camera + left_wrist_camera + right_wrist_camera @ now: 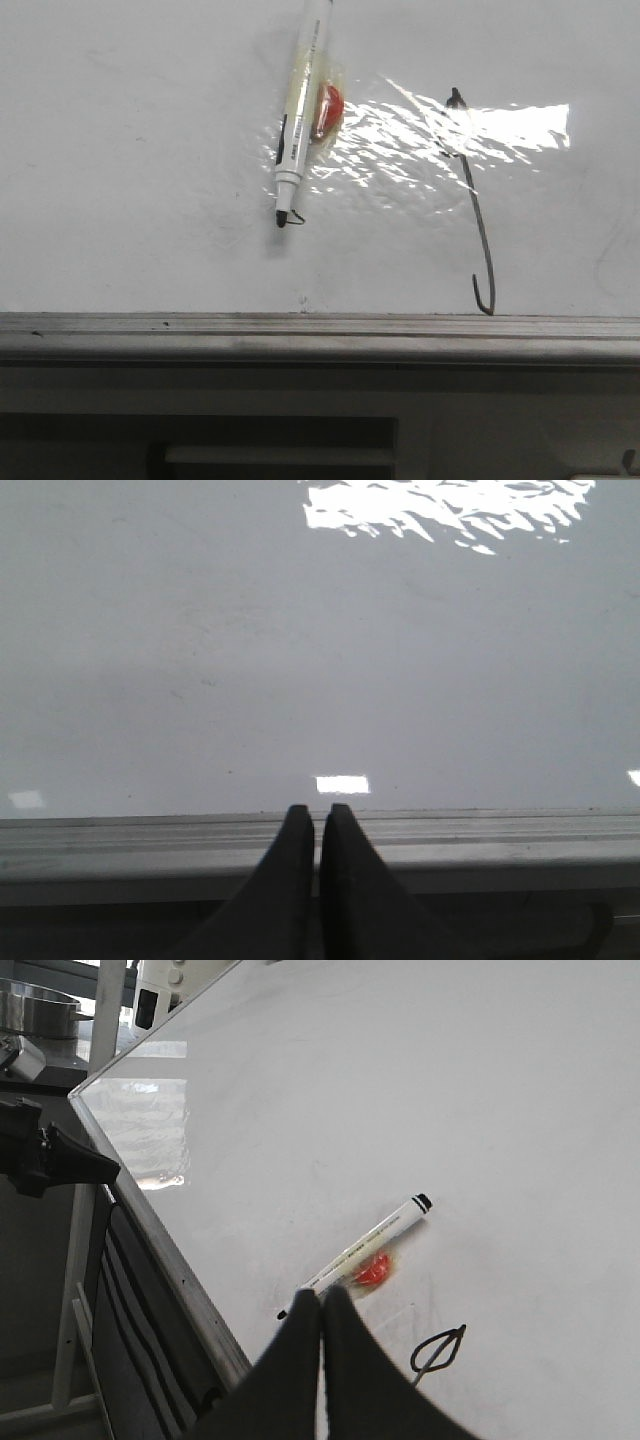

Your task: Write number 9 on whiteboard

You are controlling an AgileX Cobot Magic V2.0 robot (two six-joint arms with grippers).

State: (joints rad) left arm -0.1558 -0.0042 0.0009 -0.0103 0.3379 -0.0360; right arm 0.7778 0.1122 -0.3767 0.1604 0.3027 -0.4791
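The whiteboard fills the front view, glossy white with a grey rim along its near edge. The number 9 is a thin dark stroke on its right side, blotted at the far end and hooked near the rim. Its looped end shows in the right wrist view. A white marker pen with a black tip lies on the board, a tiny squiggle at its tip. My right gripper is shut and empty, its tips in front of the pen. My left gripper is shut and empty over the rim.
A red blob under clear tape sits beside the pen. Wrinkled film glares at the board's middle. A dark arm part juts out past the board's edge. A metal bowl and frame stand beyond.
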